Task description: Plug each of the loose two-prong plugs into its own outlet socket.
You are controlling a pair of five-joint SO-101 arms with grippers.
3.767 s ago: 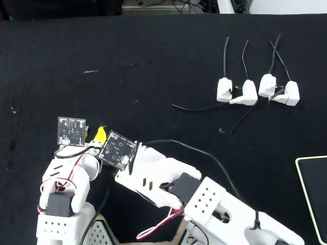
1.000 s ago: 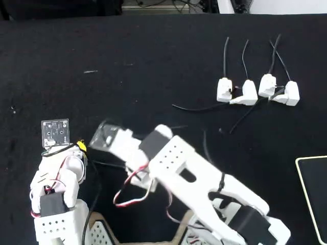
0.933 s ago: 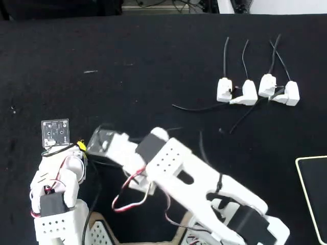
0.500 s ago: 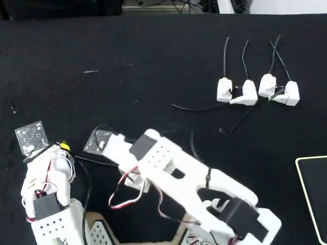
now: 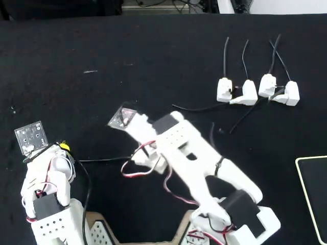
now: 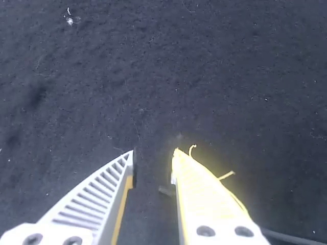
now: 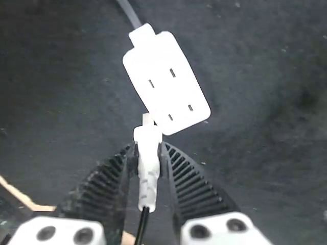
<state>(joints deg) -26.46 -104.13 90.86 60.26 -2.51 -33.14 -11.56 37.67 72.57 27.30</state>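
Right gripper [image 7: 148, 147]: clamped on white plug [image 7: 147, 133] with black cord. Plug tip at edge of white outlet [image 7: 166, 84]; contact unclear.
Left gripper [image 6: 153, 151]: narrowly apart, nothing between, over black worktop [image 6: 204, 61].
Loose plugs [image 5: 249, 92]: four, white, row at upper right of high view.

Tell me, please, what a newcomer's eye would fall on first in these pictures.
The right gripper clamps a white plug right at the edge of a white outlet block. Four more white plugs lie in a row on the black table, toward its far right corner.
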